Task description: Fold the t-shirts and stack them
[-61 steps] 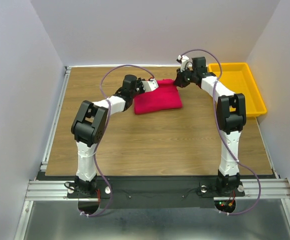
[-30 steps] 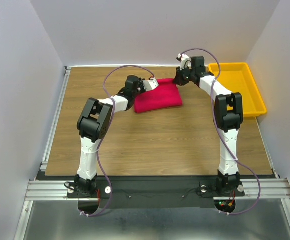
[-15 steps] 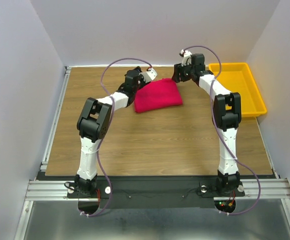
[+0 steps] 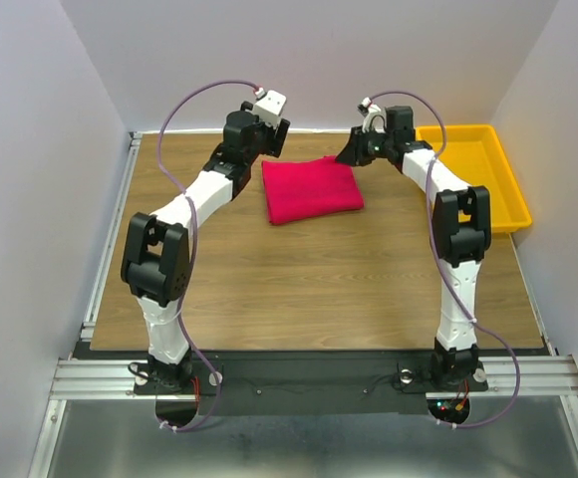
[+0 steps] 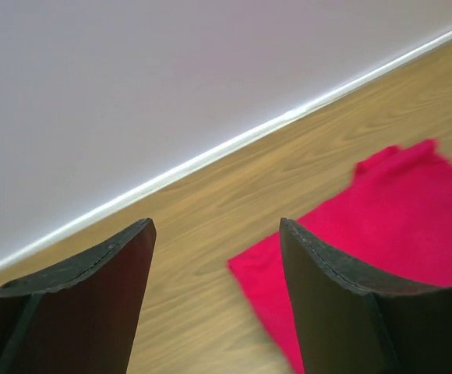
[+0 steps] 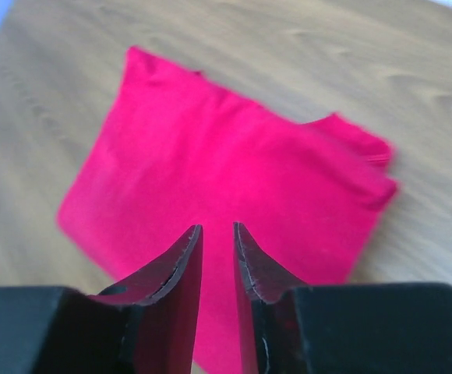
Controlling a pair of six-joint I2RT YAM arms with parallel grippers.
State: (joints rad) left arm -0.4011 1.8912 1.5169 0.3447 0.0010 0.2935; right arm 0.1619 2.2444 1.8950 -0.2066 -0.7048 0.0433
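A crimson-pink t-shirt (image 4: 312, 189) lies folded into a small rectangle on the wooden table (image 4: 299, 279), toward the back. My left gripper (image 4: 267, 137) hangs raised off the shirt's far left corner, open wide with nothing between its fingers (image 5: 93, 296). From the left wrist, the t-shirt (image 5: 397, 210) lies below and to the right of that gripper (image 5: 217, 234). My right gripper (image 4: 351, 154) hovers above the shirt's far right corner. Seen from the right wrist, its jaws (image 6: 217, 227) stand a narrow gap apart, empty, over the t-shirt (image 6: 226, 171).
A yellow plastic tray (image 4: 473, 169) sits at the table's back right corner, just right of the right arm. Grey walls close off the back and both sides. A metal rail (image 4: 110, 239) runs along the left edge.
Both grippers were shut at the shirt's far corners; they have let go and lifted away. The left arm swung up, jaws wide. The right jaws opened, then narrowed.
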